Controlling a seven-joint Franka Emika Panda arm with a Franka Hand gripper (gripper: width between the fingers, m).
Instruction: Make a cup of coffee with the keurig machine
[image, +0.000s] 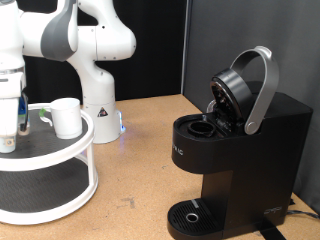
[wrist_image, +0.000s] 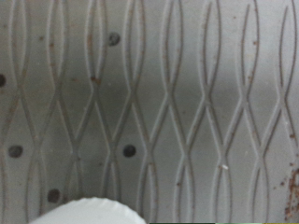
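Observation:
The black keurig machine (image: 240, 150) stands at the exterior view's right with its silver-grey lid handle (image: 262, 90) raised and the pod chamber (image: 200, 128) open. Its round drip tray (image: 190, 215) holds nothing. The white cup (image: 66, 117) stands on the top tier of the white round stand (image: 50, 150) at the left. My gripper (image: 9, 135) points down onto that top tier at the far left edge, beside the cup and apart from it. The wrist view shows the tier's wavy patterned surface (wrist_image: 159, 103) close up and a white rounded edge (wrist_image: 89, 211); no fingers show there.
The robot's white base (image: 100, 110) stands behind the stand. A brown tabletop (image: 130, 170) lies between the stand and the machine. A black curtain (image: 210, 40) hangs behind.

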